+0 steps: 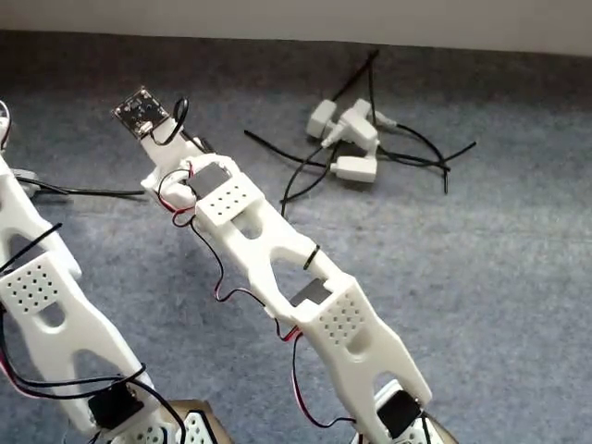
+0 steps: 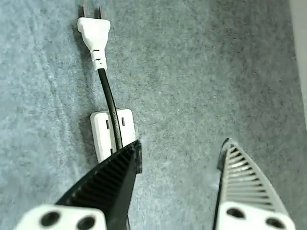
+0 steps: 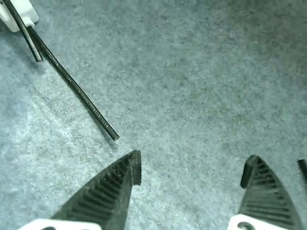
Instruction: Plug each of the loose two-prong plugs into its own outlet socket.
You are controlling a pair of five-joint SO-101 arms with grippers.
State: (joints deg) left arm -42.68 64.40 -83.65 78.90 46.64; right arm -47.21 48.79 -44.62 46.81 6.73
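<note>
A white two-prong plug (image 2: 94,32) lies flat on the grey carpet, and its black cord (image 2: 109,100) runs across a white outlet socket (image 2: 106,132). My left gripper (image 2: 182,143) hangs open above the carpet just beside that socket, its dark finger (image 2: 117,175) at the socket's edge. My right gripper (image 3: 194,158) is open over bare carpet, close to the cut end of a black cord (image 3: 76,88) that leads to a white piece (image 3: 13,14). A tangle of white plugs and sockets (image 1: 350,139) with black cords lies at the far middle of the table.
The right arm (image 1: 277,250) stretches diagonally across the middle, its wrist camera board (image 1: 141,112) at the far left. The left arm (image 1: 42,287) stands along the left edge. A pale wall (image 1: 370,18) bounds the far side. Open carpet (image 1: 481,277) spreads to the right.
</note>
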